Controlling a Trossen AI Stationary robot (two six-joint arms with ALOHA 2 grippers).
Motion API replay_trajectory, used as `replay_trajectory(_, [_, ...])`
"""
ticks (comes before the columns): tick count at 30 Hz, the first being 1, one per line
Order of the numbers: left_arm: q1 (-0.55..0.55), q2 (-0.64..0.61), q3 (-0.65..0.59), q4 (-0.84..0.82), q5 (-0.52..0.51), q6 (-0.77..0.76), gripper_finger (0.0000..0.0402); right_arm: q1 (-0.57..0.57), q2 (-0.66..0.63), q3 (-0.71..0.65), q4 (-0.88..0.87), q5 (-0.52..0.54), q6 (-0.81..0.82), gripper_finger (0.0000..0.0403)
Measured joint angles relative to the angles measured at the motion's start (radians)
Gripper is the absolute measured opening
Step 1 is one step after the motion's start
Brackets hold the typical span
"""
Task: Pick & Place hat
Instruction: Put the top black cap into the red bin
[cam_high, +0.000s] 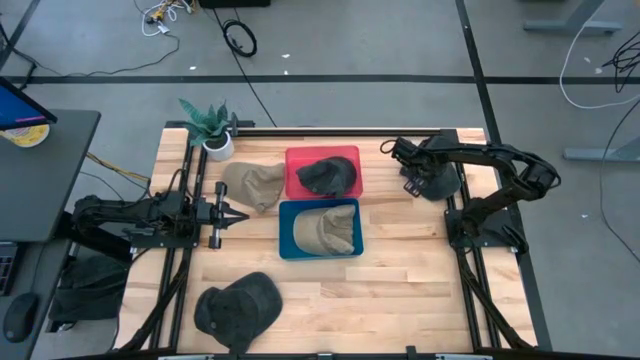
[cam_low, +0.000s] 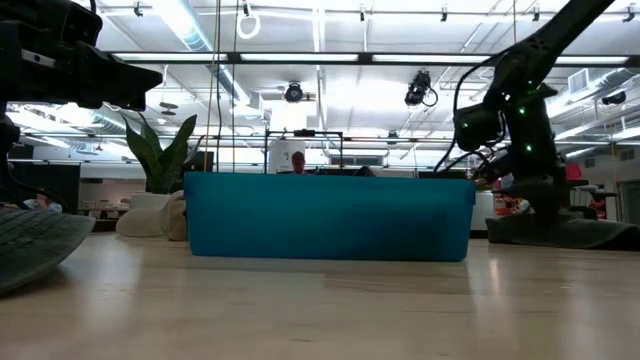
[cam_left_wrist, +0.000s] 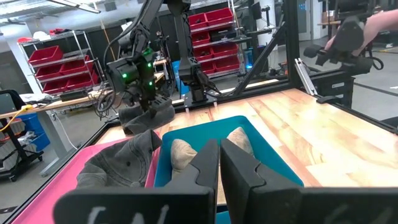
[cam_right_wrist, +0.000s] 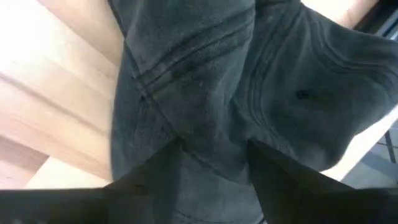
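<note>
Five hats, two bins

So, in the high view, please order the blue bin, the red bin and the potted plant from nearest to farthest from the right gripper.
From the right gripper:
1. Red bin, table's middle.
2. Blue bin, just in front of the red one.
3. Potted plant, far left corner.

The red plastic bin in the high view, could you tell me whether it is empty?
No, the red plastic bin holds a dark grey fabric cap, lying inside its walls just above the blue plastic bin with a tan cap.
</note>
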Motion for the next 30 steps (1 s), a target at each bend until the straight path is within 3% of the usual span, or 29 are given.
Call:
replay_trajectory(2, [0.000,0.000,0.000,0.000,0.000,0.000,0.0018,-0.002,0.000,0.002,0.001,-0.006,-0.011,0.0134])
replay_trajectory(5, [0.000,0.000,0.000,0.000,0.000,0.000,0.0018,0.000,-0.002,0.022,-0.003,-0.007,-0.048,0.0029])
replay_trajectory(6, [0.000,0.000,0.000,0.000,0.000,0.000,0.0018,0.005,-0.002,0.032,-0.003,-0.002,-0.057,0.0018])
replay_trajectory(14, [0.000,0.000,0.000,0.000,0.000,0.000,0.0018,0.138,-0.002,0.172,0.036,0.006,-0.165,0.0003])
replay_trajectory(20, [0.000,0.000,0.000,0.000,0.000,0.000,0.0018,0.282,-0.002,0.284,0.132,0.103,-0.258,0.0002])
replay_trajectory(30, [0.000,0.000,0.000,0.000,0.000,0.000,0.0018,0.479,-0.002,0.315,0.394,0.094,-0.814,0.0001])
